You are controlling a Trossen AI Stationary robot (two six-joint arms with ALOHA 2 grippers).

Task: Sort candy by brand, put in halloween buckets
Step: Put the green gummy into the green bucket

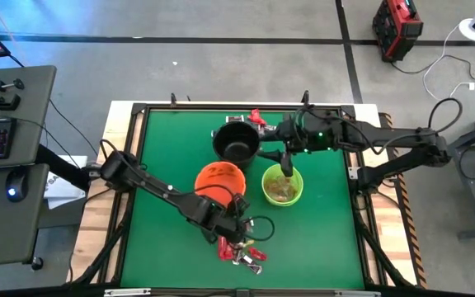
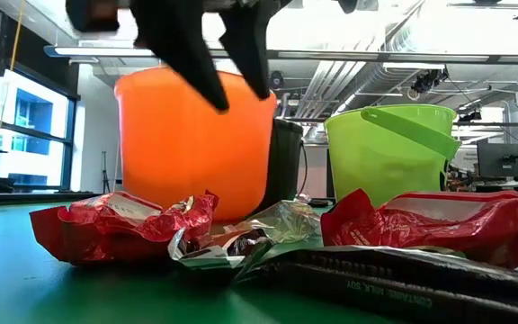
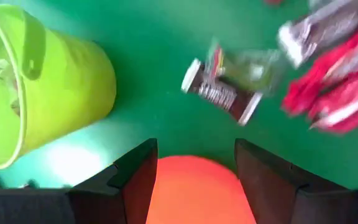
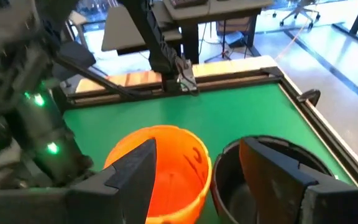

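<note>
Three buckets stand on the green table: black (image 1: 236, 142), orange (image 1: 219, 180) and lime green (image 1: 282, 185), which holds pale candy (image 1: 280, 192). A pile of candy (image 1: 242, 250) lies near the table's near edge, red wrappers (image 2: 115, 225) among brown-and-silver ones (image 2: 232, 245). My left gripper (image 1: 232, 214) hangs open between the orange bucket and the pile, and holds nothing; its wrist view (image 3: 194, 180) shows the orange bucket (image 3: 194, 193) beneath it. My right gripper (image 1: 287, 167) hovers open and holding nothing (image 4: 197, 158) beside the black bucket's right rim.
A red candy (image 1: 256, 117) lies by the table's far edge behind the black bucket. The three buckets stand close together mid-table. Bare green mat (image 1: 163, 165) lies to the left and right of them. A raised black frame (image 1: 138, 111) borders the table.
</note>
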